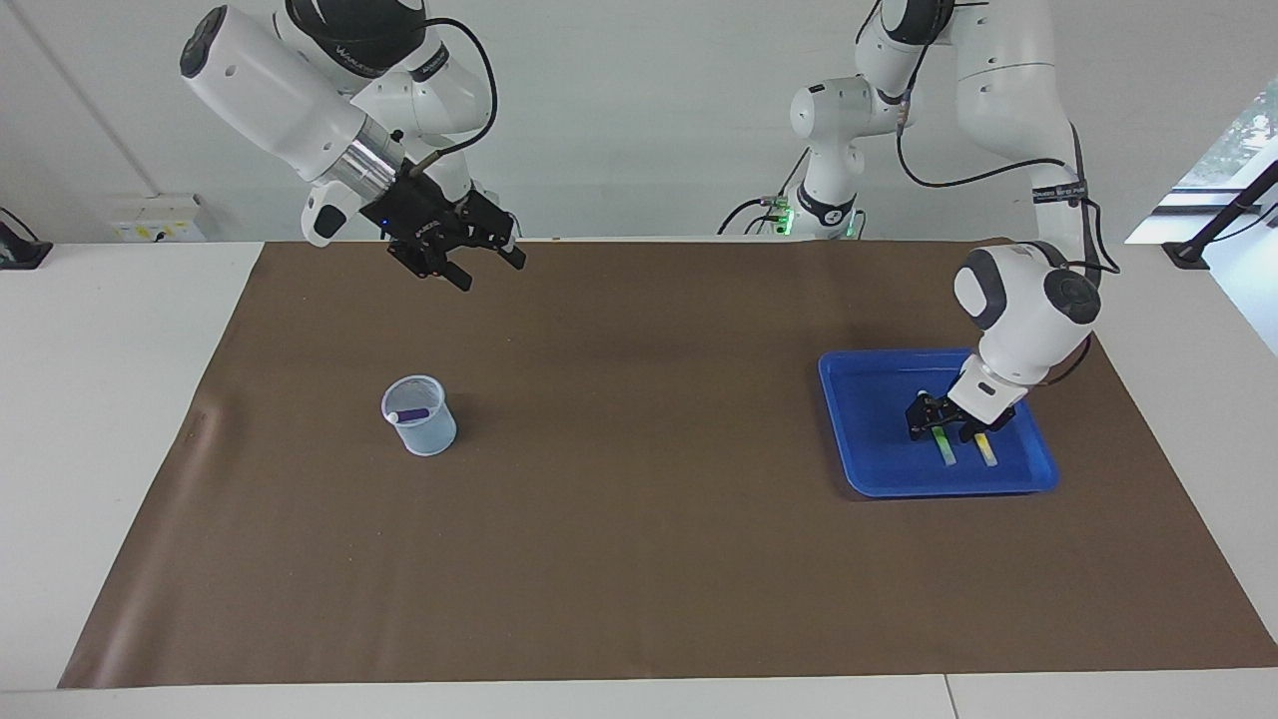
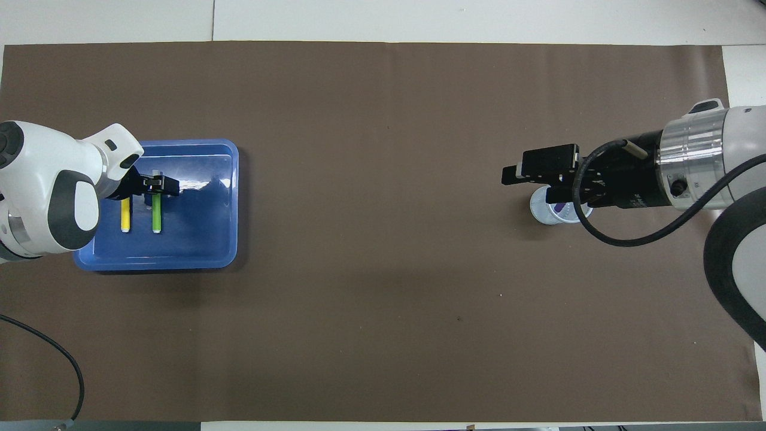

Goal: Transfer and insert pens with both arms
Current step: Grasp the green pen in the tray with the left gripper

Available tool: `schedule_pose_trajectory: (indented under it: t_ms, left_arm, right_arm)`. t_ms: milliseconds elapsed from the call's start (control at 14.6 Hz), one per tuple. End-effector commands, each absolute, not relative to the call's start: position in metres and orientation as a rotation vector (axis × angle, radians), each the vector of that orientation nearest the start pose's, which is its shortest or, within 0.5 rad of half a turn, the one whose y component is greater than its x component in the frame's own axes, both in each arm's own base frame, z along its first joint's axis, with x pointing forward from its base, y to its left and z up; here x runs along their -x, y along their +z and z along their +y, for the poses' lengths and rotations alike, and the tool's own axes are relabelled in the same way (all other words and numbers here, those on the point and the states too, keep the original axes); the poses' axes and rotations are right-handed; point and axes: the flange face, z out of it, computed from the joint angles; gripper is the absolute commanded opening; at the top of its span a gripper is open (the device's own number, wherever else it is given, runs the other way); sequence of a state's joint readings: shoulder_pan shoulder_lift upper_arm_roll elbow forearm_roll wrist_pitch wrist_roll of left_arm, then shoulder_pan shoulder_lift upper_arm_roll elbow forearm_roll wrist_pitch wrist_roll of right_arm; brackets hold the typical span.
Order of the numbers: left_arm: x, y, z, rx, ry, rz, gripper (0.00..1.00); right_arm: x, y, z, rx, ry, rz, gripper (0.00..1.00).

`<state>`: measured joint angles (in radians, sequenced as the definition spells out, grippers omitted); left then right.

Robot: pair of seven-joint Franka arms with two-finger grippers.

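One of the three pens is already delivered: the purple pen (image 1: 410,413) lies slanted inside the clear cup (image 1: 419,416), which stands on the brown mat (image 1: 639,559) of the tabletop toward the right arm's end. The right end effector (image 1: 467,262) is raised high in the air, empty, its fingers spread open, and in the overhead view it hangs over the cup.

Two pens are left. The green pen (image 2: 157,214) and the yellow pen (image 2: 125,214) lie side by side, apart, in the blue tray (image 2: 203,239) at the left arm's end of the tabletop. The left end effector (image 1: 944,424) is down inside the tray at the end of the green pen that lies farther from the robots; its fingers look parted on either side of the pen rather than clamped, so the grasp seems not yet made.

By my judgement the task is about a third done: the green pen must be picked up, handed across and inserted, then the yellow one
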<state>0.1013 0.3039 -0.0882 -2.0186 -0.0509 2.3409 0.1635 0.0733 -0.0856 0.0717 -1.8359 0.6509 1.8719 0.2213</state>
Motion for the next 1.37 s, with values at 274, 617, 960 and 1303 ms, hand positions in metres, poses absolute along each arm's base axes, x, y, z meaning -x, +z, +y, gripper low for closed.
schedule_pose_trajectory:
  t_ms: [274,617,960,1303]
  left_arm:
    - [-0.586,0.297,0.016,3.188,-0.022,0.091,0.0]
    - [-0.588,0.325,0.005,3.187,-0.077,-0.067,0.0]
    - [-0.582,0.389,-0.049,3.173,-0.082,-0.52,0.0]
    - [-0.588,0.436,-0.112,3.106,-0.01,-1.187,0.0]
  right_arm:
    - [-0.531,0.587,0.143,2.437,-0.017,0.403,1.0]
    - [-0.531,0.587,0.143,2.437,-0.019,0.402,1.0]
    - [-0.531,0.587,0.143,2.436,-0.018,0.404,1.0]
    - [-0.531,0.587,0.144,2.437,-0.017,0.401,1.0]
